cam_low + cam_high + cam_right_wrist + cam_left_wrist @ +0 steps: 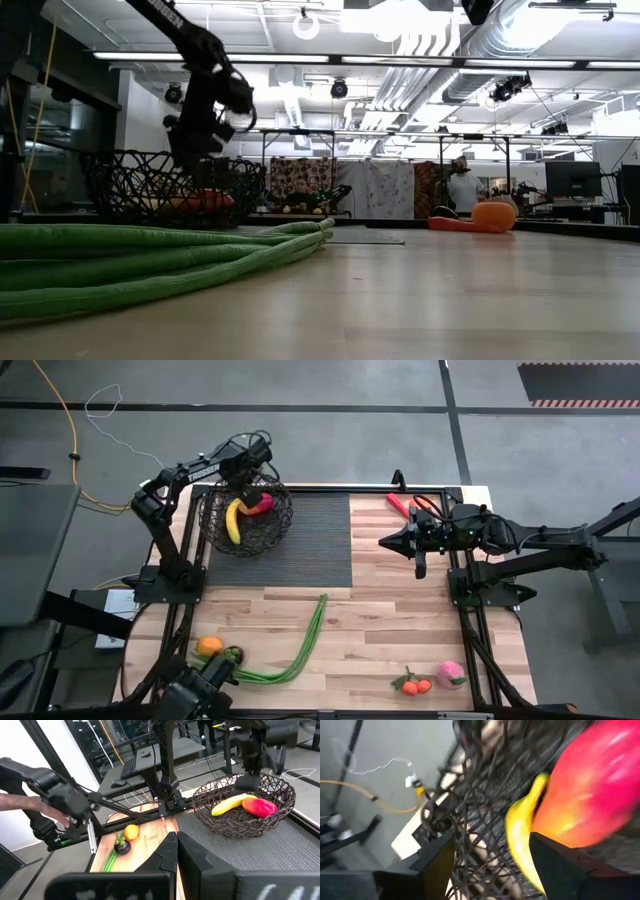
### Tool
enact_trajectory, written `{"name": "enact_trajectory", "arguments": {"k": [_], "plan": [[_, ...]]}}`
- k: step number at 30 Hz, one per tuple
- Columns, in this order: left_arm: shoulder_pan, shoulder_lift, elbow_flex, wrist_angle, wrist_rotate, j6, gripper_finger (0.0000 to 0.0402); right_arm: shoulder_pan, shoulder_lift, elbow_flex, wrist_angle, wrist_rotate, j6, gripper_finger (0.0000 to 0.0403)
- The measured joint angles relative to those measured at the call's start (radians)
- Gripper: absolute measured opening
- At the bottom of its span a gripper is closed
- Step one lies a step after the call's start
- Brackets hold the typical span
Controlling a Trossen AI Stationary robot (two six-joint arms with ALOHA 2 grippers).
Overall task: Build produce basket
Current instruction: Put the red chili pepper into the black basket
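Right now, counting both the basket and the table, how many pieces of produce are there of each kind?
Banana: 1
Red-pink fruit: 1
Red pepper: 1
Oranges: 4
Dark green fruit: 1
Pink fruit: 1
Green stalks: 1 bunch
Total: 10

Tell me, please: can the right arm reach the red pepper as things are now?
Probably yes. The red pepper lies on bare wood just beyond the right gripper, which is shut, with nothing between them. The left gripper is away over the basket.
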Motion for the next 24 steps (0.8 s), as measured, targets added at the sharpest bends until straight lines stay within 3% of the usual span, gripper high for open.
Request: {"name": "enact_trajectory", "arguments": {"k": [5,11,16,24], "plan": [[-0.001,-0.077,0.106,0.027,0.222,-0.096,0.0246,0.000,0.000,0.000,0.000,0.000,0.000,0.0000],[-0.032,-0.303,0.072,0.315,0.514,-0.249,0.0246,0.000,0.000,0.000,0.000,0.000,-0.008,0.0000],[-0.154,-0.559,-0.091,0.635,0.632,-0.325,0.0246,0.000,0.000,0.000,0.000,0.000,-0.019,0.0000],[-0.498,-0.908,-0.498,1.118,0.626,-0.447,0.0246,0.000,0.000,0.000,0.000,0.000,-0.027,0.0000]]}}
